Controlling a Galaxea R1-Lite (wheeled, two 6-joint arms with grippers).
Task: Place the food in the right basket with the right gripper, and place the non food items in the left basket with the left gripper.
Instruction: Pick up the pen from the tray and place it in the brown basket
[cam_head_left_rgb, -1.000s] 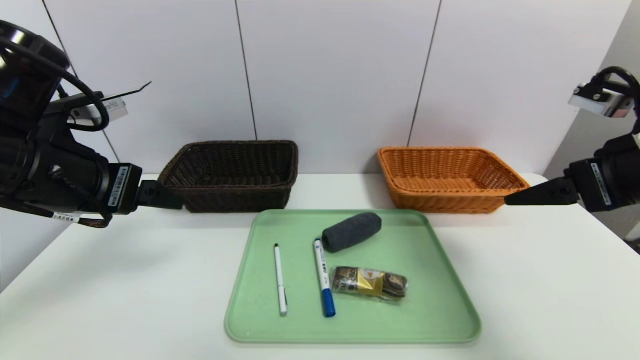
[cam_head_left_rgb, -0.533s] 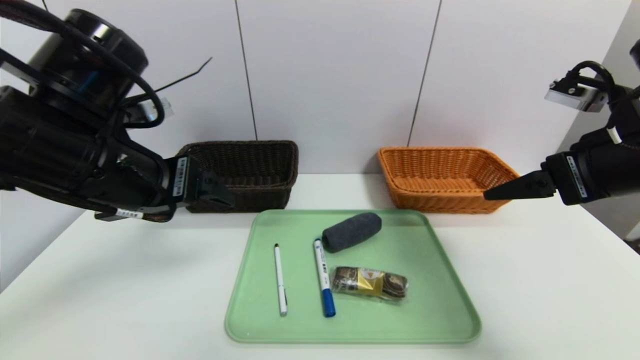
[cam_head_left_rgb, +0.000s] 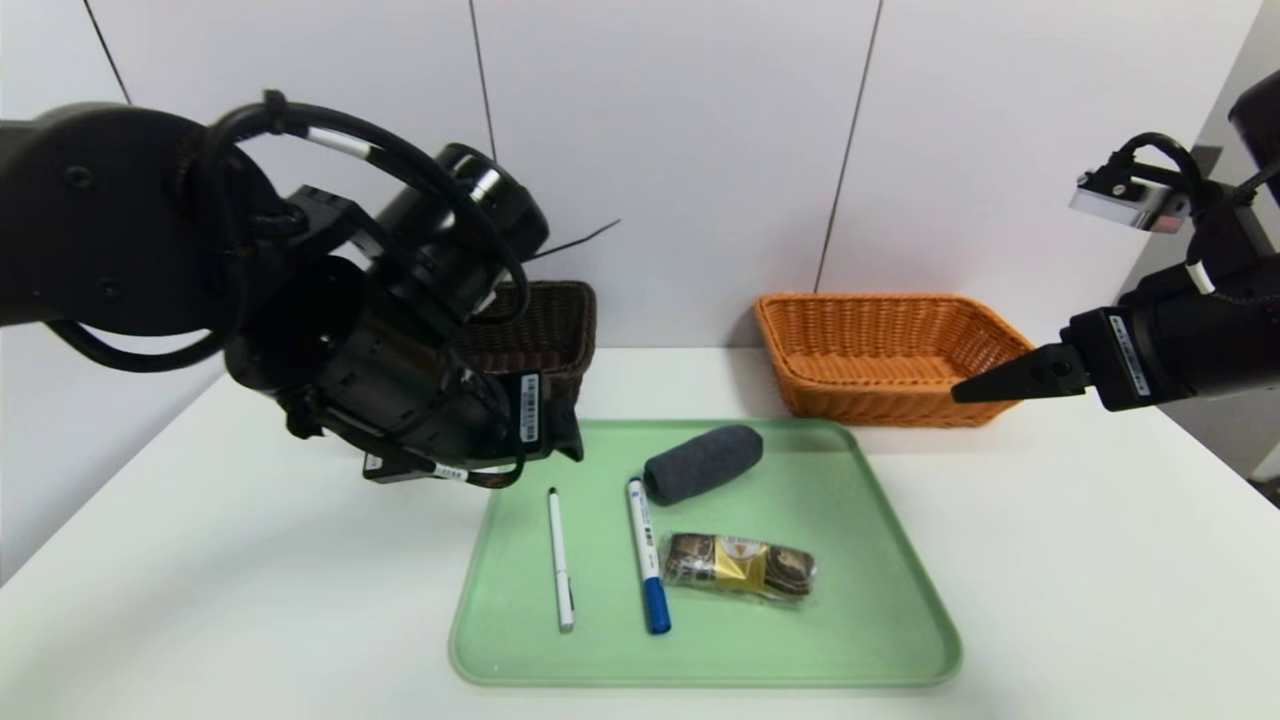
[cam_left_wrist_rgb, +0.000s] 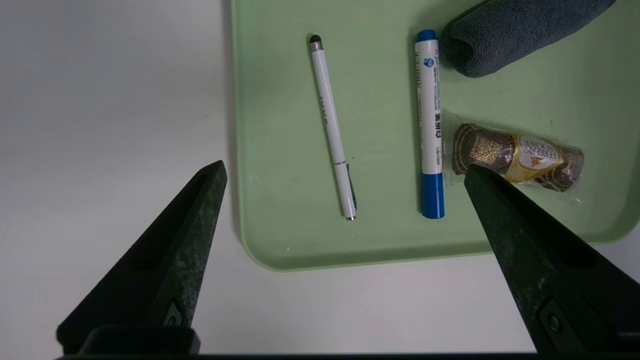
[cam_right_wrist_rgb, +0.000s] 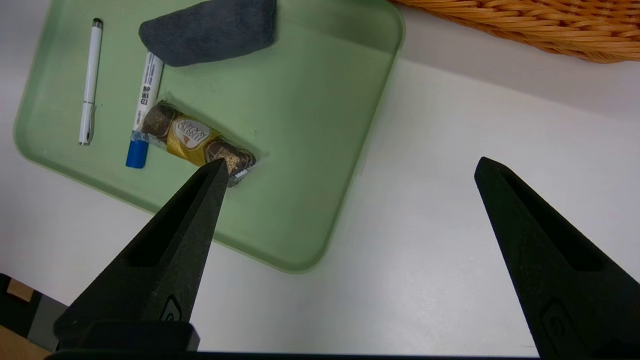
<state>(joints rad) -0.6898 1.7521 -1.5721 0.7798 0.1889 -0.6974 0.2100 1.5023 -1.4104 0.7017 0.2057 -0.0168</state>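
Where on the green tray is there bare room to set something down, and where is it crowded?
The green tray is bare on its right side, from the chocolate pack and rolled grey cloth to the right rim, and along the near rim. The middle-left is crowded: white pen, blue marker, cloth and chocolate lie close together, with the left tool above the far-left corner.

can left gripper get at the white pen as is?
Probably yes. The left gripper hangs open above the tray's left side, with the white pen lying flat between its fingertips in the wrist view. Nothing covers the pen; the blue marker lies beside it, apart.
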